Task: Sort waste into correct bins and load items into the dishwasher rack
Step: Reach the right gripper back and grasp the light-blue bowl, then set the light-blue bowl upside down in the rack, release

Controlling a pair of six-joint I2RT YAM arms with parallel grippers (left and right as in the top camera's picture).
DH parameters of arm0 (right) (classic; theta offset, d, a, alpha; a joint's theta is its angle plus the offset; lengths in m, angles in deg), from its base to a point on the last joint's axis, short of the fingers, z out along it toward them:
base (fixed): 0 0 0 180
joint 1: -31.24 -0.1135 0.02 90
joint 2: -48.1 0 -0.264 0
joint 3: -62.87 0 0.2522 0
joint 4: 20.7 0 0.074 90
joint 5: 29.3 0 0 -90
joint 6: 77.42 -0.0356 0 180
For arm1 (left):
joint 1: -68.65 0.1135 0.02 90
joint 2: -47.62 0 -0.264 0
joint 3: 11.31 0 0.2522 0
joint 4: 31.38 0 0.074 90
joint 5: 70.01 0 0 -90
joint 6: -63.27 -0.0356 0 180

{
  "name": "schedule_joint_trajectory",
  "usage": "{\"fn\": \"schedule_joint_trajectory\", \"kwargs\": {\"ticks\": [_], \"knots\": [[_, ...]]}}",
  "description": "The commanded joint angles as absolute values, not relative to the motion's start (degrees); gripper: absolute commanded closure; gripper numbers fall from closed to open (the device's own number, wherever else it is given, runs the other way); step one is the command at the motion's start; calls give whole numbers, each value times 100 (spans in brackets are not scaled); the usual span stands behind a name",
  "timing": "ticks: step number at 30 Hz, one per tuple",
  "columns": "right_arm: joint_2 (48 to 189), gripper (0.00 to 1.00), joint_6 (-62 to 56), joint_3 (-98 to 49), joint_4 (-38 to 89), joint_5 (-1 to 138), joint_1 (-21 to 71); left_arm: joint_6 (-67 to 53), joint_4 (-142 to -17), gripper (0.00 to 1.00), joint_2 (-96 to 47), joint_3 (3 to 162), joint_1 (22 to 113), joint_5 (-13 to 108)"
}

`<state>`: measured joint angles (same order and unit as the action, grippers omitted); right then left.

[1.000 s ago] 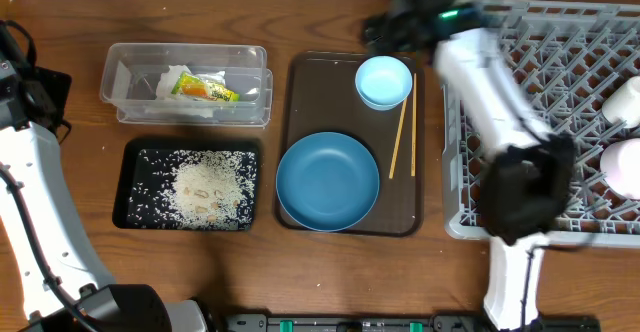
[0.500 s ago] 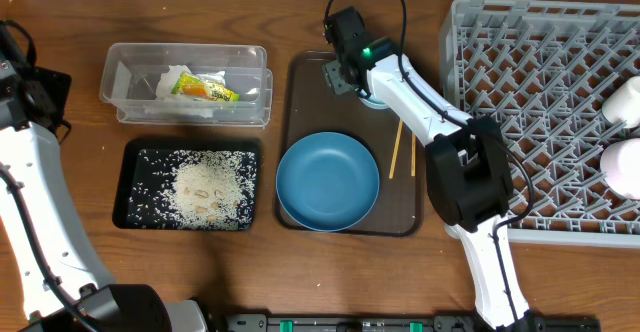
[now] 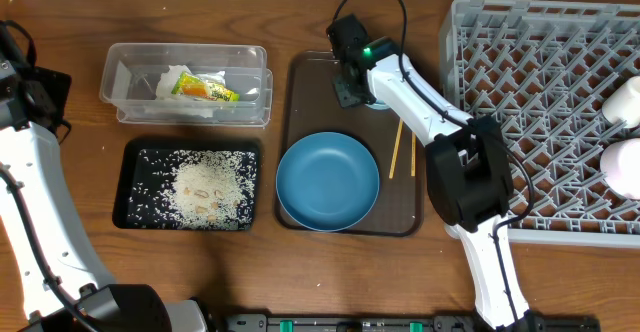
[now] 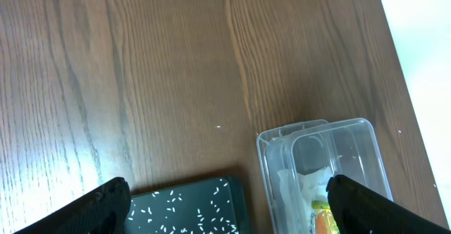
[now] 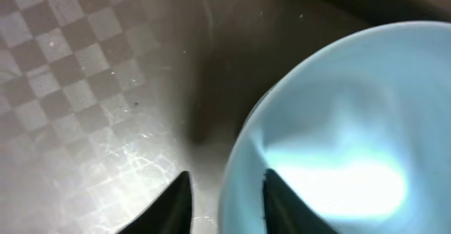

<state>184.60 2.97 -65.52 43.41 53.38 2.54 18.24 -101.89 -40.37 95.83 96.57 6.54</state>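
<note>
My right gripper is low over the brown serving tray, at the left rim of the light-blue bowl. In the right wrist view its jaws straddle the bowl's rim, one finger outside and one inside, with a gap showing. The large blue plate and wooden chopsticks lie on the same tray. The grey rack holds a white cup and white bowl. My left gripper is wide open and empty above the table.
The clear tub holds the napkin and the yellow-green wrapper. The black tray holds rice. The left wrist view shows the tub's end and the black tray's corner.
My right arm has come down on the light-blue bowl's left rim. The left arm has not moved.
</note>
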Motion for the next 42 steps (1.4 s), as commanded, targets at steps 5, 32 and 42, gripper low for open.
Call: {"fn": "schedule_joint_trajectory", "kwargs": {"ticks": [5, 32, 42], "knots": [[18345, 92, 188, -6668, 4525, 5413, 190, 1787, -10209, 8, -4048, 9603, 9677, 623], [15897, 99, 898, -6545, 5535, 9432, 4301, 1787, -10209, 8, -4048, 9603, 9677, 623], [16764, 99, 1890, -5724, 5412, 12932, 5709, 1787, -10209, 8, -4048, 9603, 9677, 623]]}}
